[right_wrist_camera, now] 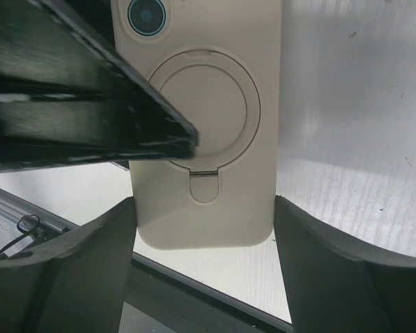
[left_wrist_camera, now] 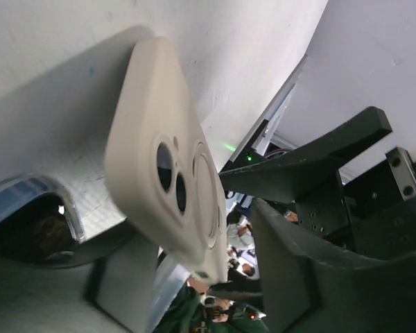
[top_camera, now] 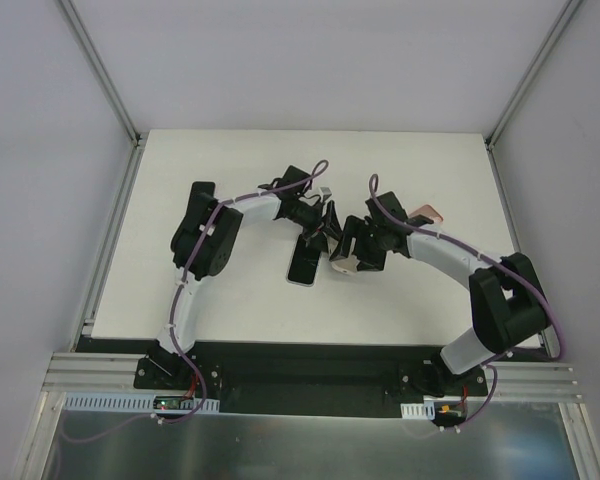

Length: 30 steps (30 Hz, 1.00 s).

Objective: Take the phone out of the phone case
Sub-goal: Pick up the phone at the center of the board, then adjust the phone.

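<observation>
Beige phone case (left_wrist_camera: 159, 146) tilting across centre-left of frame, lens cutouts showing; black finger (left_wrist_camera: 312, 163) reaching in from right; white table (left_wrist_camera: 55, 41) filling upper left

**Top external view:** high above and behind the arm bases (top_camera: 170, 368), looking down on the whole white counter (top_camera: 230, 170). **Left wrist view:** very near and low, looking obliquely along the counter. **Right wrist view:** very near, facing squarely down. All three views share the phone case (right_wrist_camera: 208, 208).

This is a robotics lab test cell. Plain white walls (top_camera: 310, 60) and aluminium frame posts (top_camera: 98, 68) enclose a white tabletop (top_camera: 400, 300).
</observation>
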Each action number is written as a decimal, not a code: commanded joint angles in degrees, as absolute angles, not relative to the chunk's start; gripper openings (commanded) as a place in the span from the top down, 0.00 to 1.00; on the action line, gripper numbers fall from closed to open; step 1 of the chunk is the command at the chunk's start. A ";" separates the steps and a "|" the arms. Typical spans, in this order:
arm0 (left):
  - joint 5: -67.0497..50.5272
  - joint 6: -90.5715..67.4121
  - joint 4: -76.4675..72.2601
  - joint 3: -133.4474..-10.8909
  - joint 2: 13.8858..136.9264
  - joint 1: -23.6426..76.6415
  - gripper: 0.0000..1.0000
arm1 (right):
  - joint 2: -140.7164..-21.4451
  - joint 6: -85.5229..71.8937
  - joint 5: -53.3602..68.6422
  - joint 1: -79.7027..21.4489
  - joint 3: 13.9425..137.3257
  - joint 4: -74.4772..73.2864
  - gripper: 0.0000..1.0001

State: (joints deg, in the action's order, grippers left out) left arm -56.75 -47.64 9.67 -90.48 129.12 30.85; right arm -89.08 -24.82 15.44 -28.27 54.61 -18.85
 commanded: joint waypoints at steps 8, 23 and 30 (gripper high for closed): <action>-51.07 -49.92 10.10 -88.60 122.80 31.55 1.00 | -81.57 -20.05 4.51 -31.81 60.55 -28.37 0.12; -42.54 -49.13 16.87 -84.11 114.52 31.55 1.00 | -92.71 -13.27 -29.52 -53.34 76.36 -42.71 0.16; -41.66 -49.13 18.02 -83.41 113.47 31.90 1.00 | -102.11 -15.11 -36.82 -56.60 80.67 -43.59 0.39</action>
